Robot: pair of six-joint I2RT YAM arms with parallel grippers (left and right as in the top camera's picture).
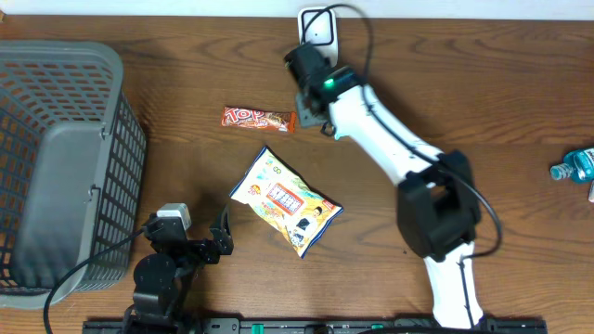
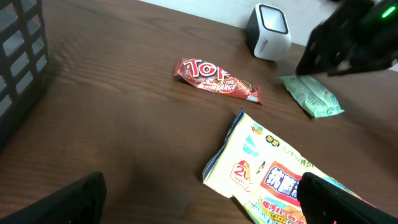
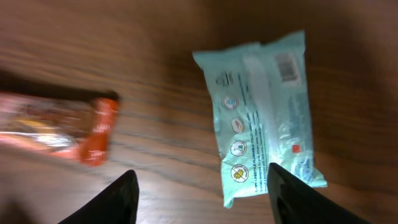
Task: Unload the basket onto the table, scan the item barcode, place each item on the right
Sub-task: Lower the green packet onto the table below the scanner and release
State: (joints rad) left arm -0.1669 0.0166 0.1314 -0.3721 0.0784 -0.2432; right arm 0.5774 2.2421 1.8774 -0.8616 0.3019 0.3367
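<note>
The green packet (image 3: 261, 118) is flat on the wooden table (image 1: 186, 74), seam side up, with its small barcode showing near the upper right corner in the right wrist view. From the left wrist camera it sits just beside the white scanner (image 2: 268, 31), a little to its right and nearer the camera, apart from it.

The right gripper (image 3: 202, 180) hangs directly over it, fingers partly open and gripping nothing. The packet's lower end reaches in between them, and its bottom right corner meets the right finger in the picture; whether they actually touch, I can't tell from this angle. In the overhead view the arm covers the packet.

Left of the packet lies the red candy bar (image 1: 258, 118), and they're clearly apart. Nearer the robot lies the yellow snack bag (image 1: 285, 199), printed side up.

The left gripper (image 2: 202, 180) is raised over the near side of the table, jaws fully apart and empty, next to the grey basket (image 1: 121, 158). A blue bottle (image 1: 575, 165) lies at the far right edge.
</note>
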